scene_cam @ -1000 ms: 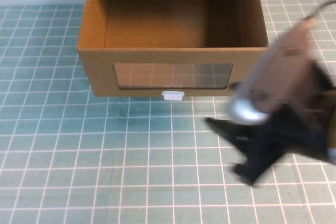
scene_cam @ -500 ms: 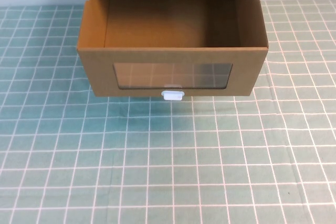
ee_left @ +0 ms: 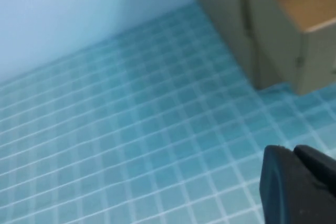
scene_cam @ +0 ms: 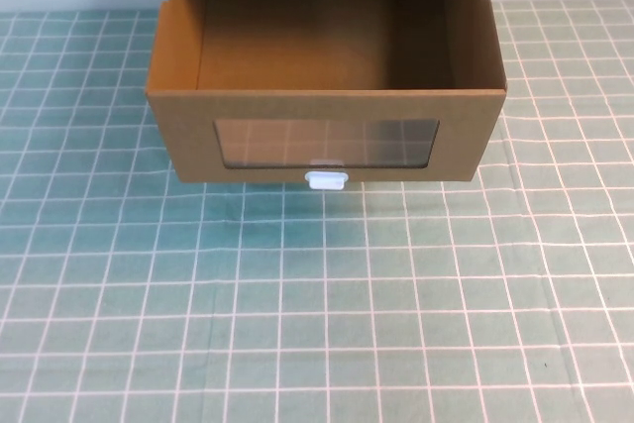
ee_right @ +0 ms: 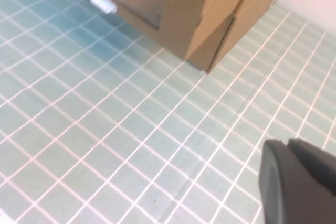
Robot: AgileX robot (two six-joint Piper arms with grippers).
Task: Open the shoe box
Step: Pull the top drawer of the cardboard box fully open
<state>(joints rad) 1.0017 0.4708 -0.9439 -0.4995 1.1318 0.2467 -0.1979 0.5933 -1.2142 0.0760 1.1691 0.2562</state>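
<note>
My left end effector (ee_left: 293,161) and right end effector (ee_right: 287,156) hang closed and empty over the green gridded surface (scene_cam: 297,324). The brown cardboard shoe box (scene_cam: 327,111) is ahead, and its drawer seems already out.

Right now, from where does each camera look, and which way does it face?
High view: raised on the robot's side, angled down at the open shoe box on the checked mat; no arm shows.
Left wrist view: on the left arm, facing the shoe box's left side; the left gripper, shut, shows at the edge.
Right wrist view: on the right arm, facing the shoe box's front corner and white handle; the right gripper, shut, shows.
Shared: the high and right wrist views both show the white handle.
</note>
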